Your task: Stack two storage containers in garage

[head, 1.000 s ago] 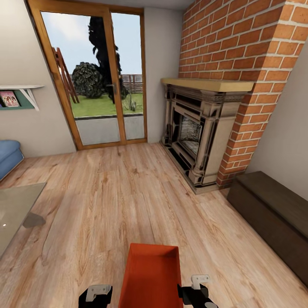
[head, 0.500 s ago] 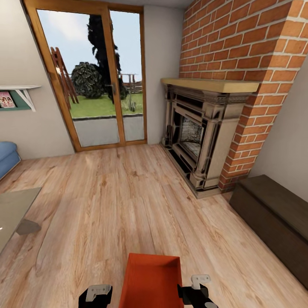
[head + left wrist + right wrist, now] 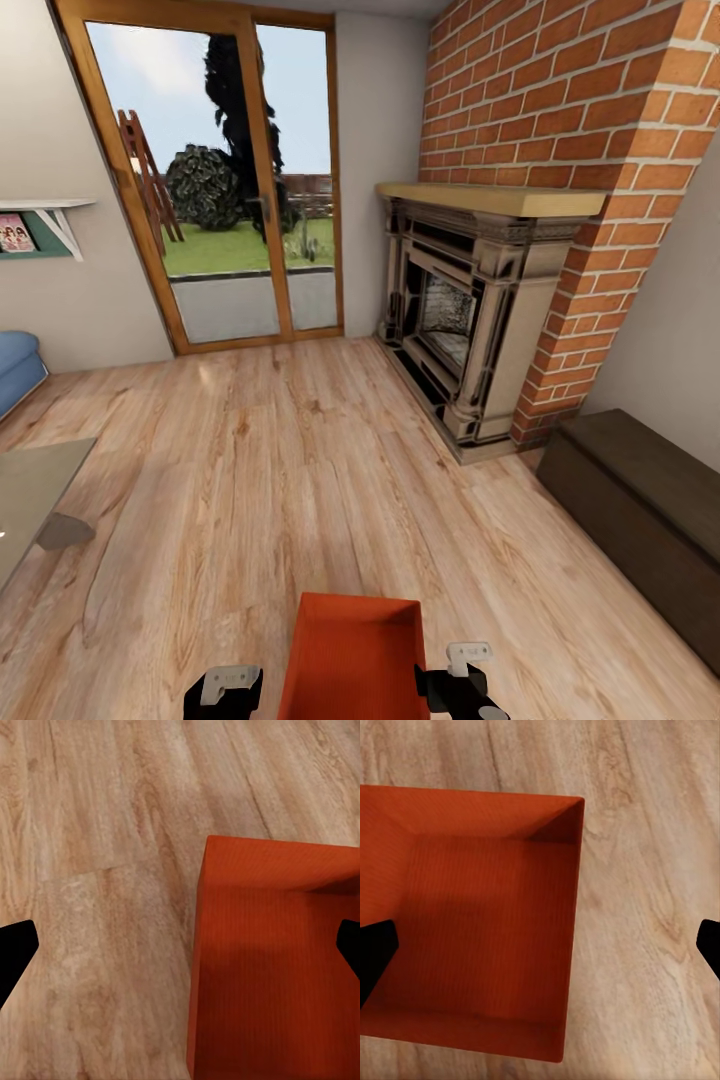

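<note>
I am in the living room, on its light wood-plank floor (image 3: pixel 300 450). One orange-red storage container (image 3: pixel 350 655) sits at the bottom centre of the head view, between my two grippers. My left gripper (image 3: pixel 225 690) (image 3: pixel 182 956) stands open, its black fingertips (image 3: pixel 15 967) far apart on either side of the container's (image 3: pixel 270 960) left wall. Over the right wall of the container (image 3: pixel 472 922), my right gripper (image 3: pixel 455 685) (image 3: pixel 544 949) is open the same way. The bin is empty. The garage is out of view.
A red-brick fireplace (image 3: pixel 470 330) stands ahead on the right, with a dark low cabinet (image 3: pixel 640 520) along the right wall. Glass patio doors (image 3: pixel 220 190) are straight ahead. A glass-topped table (image 3: pixel 30 500) and a blue sofa (image 3: pixel 15 365) are at the left.
The whole head view has shifted a little, so the camera moved; sofa and table slid towards the left edge. The container slid a little lower in the view; both grippers kept their places.
</note>
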Motion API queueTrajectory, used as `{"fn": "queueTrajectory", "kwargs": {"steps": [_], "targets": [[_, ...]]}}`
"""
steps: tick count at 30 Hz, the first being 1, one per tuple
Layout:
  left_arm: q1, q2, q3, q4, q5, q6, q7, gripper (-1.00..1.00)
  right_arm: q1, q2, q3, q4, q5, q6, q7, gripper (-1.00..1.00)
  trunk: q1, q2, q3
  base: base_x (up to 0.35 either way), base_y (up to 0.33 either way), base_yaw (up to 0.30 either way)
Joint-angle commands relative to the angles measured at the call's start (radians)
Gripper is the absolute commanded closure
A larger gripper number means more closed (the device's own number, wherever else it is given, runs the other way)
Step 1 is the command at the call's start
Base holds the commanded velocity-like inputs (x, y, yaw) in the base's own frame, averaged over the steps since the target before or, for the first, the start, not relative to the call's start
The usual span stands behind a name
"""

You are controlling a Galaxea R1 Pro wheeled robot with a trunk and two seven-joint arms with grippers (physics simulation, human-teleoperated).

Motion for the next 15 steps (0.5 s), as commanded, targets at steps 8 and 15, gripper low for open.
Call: {"fn": "queueTrajectory", "kwargs": {"steps": [8, 15], "targets": [[-0.001, 0.000, 0.003, 0.001, 0.001, -0.003, -0.002, -1.00, -0.001, 0.000, 0.002, 0.001, 0.001, -0.003, -0.002, -1.00, 0.000, -0.001, -0.001, 0.000, 0.000, -0.182], [-0.001, 0.000, 0.003, 0.001, 0.001, -0.003, -0.002, -1.00, -0.001, 0.000, 0.002, 0.001, 0.001, -0.003, -0.002, -1.00, 0.000, -0.001, -0.001, 0.000, 0.000, -0.213]]}}
